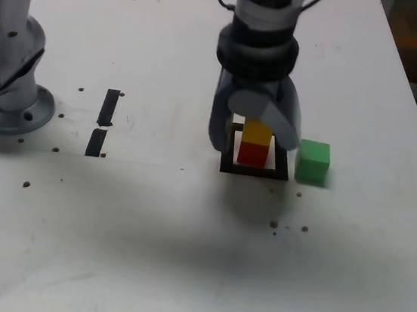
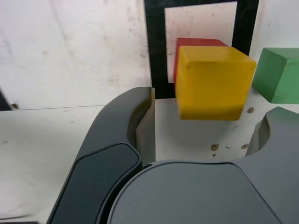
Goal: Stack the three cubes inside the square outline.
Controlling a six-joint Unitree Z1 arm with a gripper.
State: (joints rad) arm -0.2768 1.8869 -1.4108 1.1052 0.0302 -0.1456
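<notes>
Note one square outline [image 1: 254, 172] of black tape on the white counter [image 1: 136, 246], with two cubes stacked within: red cube [image 1: 253, 155] at the base, yellow cube [image 1: 257, 131] on top. Count three cubes in all, including one green cube [image 1: 313, 161] outside the tape, just beside the outline on the exterior view's right, plus two short black tape strips [image 1: 109, 107] close together on the exterior view's left. See just one gripper [image 1: 255, 143], open over the stack, gripping nothing, jaws spread to either side of yellow.
</notes>
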